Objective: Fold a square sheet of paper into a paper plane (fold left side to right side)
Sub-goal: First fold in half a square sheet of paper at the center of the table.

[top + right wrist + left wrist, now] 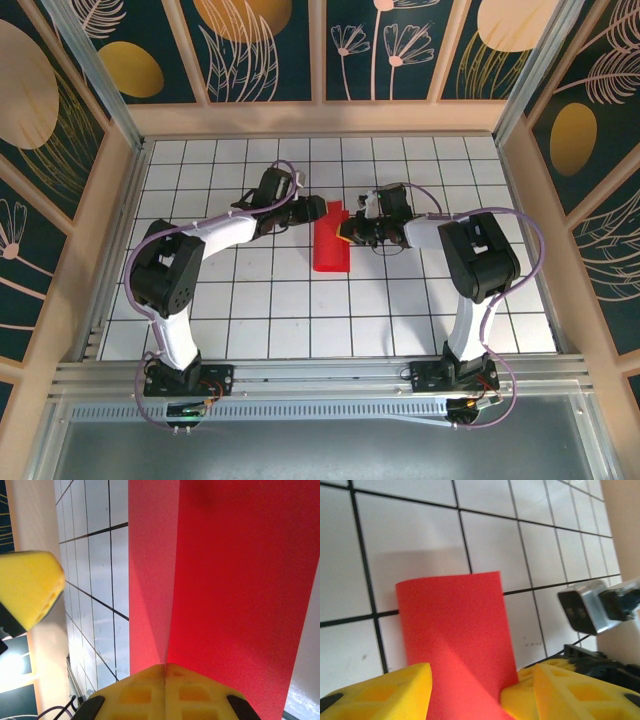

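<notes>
Both arms bend inward from the near edge and meet over the middle of the surface (250, 310). There lies the one square sheet of paper (330, 252), folded narrow. The left hand (314, 212) reaches in from the left, its two yellow fingers (375, 695) spread apart with the sheet between them. The right hand (348, 232) comes from the right, fingers pressed together on a raised fold of the sheet. Two arms, two hands, one sheet. Bare tiles lie open on every side, the walls well apart.
</notes>
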You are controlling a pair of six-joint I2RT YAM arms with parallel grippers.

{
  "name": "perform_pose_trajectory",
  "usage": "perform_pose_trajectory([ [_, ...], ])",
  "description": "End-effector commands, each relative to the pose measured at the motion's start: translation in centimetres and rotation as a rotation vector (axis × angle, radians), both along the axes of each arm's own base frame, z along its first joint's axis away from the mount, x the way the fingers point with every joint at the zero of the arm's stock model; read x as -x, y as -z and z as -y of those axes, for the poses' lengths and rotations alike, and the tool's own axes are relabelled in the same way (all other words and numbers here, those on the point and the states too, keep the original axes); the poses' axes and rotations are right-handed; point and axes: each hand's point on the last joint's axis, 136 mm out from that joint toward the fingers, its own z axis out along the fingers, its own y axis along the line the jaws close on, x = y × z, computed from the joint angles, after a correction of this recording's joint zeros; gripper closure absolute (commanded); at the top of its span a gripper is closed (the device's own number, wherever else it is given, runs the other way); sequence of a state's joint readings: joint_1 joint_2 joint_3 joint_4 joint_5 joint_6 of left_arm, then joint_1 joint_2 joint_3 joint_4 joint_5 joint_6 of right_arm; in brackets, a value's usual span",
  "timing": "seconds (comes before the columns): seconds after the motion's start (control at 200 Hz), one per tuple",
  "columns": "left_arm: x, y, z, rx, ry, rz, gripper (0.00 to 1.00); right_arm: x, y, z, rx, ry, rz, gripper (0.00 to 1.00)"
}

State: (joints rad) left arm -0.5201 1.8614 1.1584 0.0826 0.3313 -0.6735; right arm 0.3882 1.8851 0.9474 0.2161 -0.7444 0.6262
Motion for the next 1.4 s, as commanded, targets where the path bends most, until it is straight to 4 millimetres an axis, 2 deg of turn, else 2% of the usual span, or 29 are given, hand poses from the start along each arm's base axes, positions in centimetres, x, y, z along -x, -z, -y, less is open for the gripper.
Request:
perform_pose_trajectory([
  [0.0,1.1,2.5,-0.4,-0.048,0.005,-0.062,0.43,-0.2,0.8,0.1,0.037,0.003,-0.001,1.0],
  [0.54,1.8,6.9,0.7,-0.079,0.051,-0.156,0.39,-0.3,1.5,0.5,0.07,0.023,-0.02,0.99],
  [0.851,2.1,8.0,1.3,-0.079,0.07,-0.18,0.41,-0.4,1.6,0.7,0.082,0.034,-0.022,0.98],
  [1.191,2.6,9.0,1.4,-0.14,0.087,-0.196,0.49,-0.4,1.9,0.8,0.096,0.038,-0.022,0.97],
  [1.391,2.8,9.7,0.9,-0.187,0.093,-0.207,0.5,-0.3,1.8,0.8,0.096,0.033,-0.024,0.9],
])
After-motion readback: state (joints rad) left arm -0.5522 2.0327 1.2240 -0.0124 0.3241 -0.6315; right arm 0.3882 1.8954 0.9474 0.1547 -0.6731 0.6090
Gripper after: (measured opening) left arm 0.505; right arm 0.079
